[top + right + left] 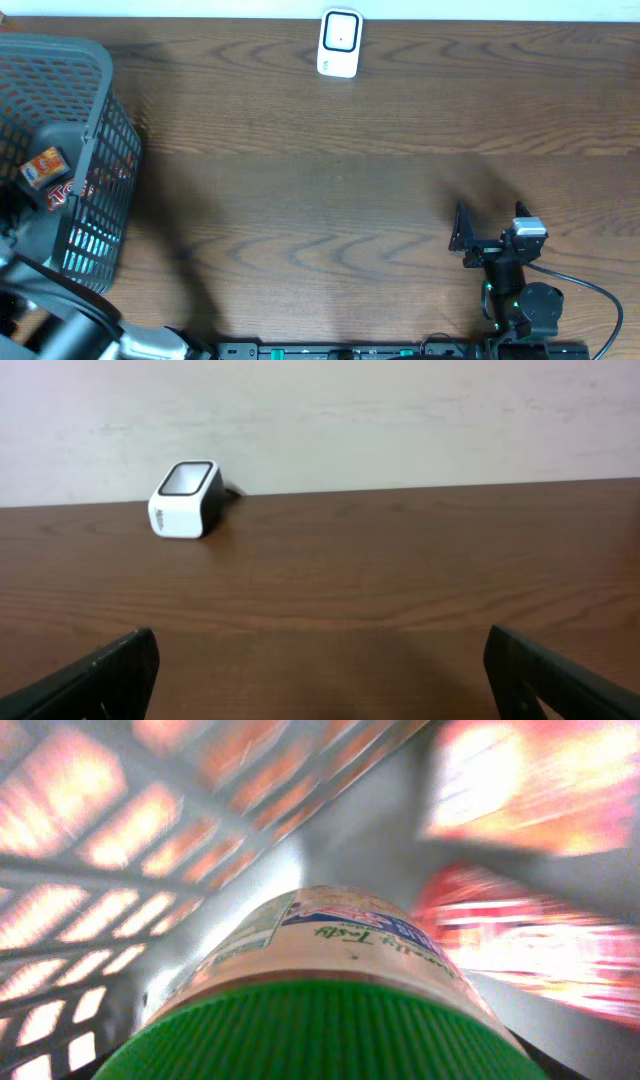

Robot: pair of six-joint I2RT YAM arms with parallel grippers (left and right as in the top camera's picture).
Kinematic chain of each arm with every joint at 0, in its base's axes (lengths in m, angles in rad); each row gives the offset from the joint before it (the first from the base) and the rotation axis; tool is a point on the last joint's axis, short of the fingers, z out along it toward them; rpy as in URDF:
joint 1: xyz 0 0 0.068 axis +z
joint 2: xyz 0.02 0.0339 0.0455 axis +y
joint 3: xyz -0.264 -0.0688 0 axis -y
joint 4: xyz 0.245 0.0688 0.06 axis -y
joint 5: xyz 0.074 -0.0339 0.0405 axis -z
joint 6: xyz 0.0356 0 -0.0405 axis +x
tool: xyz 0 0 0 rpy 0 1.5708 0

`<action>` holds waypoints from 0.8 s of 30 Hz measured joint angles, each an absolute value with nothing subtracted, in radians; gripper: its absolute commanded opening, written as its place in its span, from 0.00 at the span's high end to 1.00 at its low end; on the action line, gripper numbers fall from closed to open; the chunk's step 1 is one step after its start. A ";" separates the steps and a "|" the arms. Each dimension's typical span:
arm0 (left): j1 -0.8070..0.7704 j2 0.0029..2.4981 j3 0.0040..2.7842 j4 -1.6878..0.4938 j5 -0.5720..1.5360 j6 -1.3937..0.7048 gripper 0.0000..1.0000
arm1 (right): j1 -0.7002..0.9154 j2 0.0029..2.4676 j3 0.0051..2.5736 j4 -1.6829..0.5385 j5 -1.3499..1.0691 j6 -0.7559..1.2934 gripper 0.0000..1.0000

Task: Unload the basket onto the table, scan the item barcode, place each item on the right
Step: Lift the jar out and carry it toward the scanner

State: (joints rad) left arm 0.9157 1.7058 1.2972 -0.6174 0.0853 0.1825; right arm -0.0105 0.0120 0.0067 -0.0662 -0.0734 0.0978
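So over on the left edge of the overhead view you've got the grey mesh basket (100,130) sitting on the wooden counter (300,200), with an orange packet (43,165) and some red packaging inside it. Your left arm (70,320) comes up from the lower left corner and reaches into the basket. From the left wrist view it's basically nose to nose with the item: a bottle (340,935) with a ribbed green cap (320,1030) and a pale printed label. The cap fills the bottom of the frame, with the basket's mesh wall behind it and blurry red wrappers off to the right. Heads up, the left fingers are pinching the bottle. Moving right, the white barcode scanner (339,42) stands at the top centre of the overhead view, near the back edge of the counter and well apart from the basket. Down at the lower right, your right fingers (461,238) hang over bare counter, spread wide with nothing between them, pointing towards the scanner.
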 measured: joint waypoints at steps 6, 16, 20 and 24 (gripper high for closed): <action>0.727 1.462 1.298 -0.586 0.187 0.170 0.28 | -0.010 0.012 0.007 -0.066 -0.073 0.098 0.01; 0.163 1.120 1.300 -0.422 0.264 0.058 0.28 | -0.010 0.012 0.007 -0.066 -0.073 0.098 0.01; -0.039 1.116 1.306 -0.417 0.276 0.047 0.28 | -0.010 0.012 0.007 -0.066 -0.073 0.098 0.01; -0.180 1.219 1.309 -0.462 0.279 0.044 0.28 | -0.010 0.012 0.007 -0.066 -0.073 0.098 0.01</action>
State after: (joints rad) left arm -0.1799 1.2186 1.3090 -0.4618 0.2794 0.0441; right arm -0.0105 0.0120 0.0067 -0.0662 -0.0731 0.0978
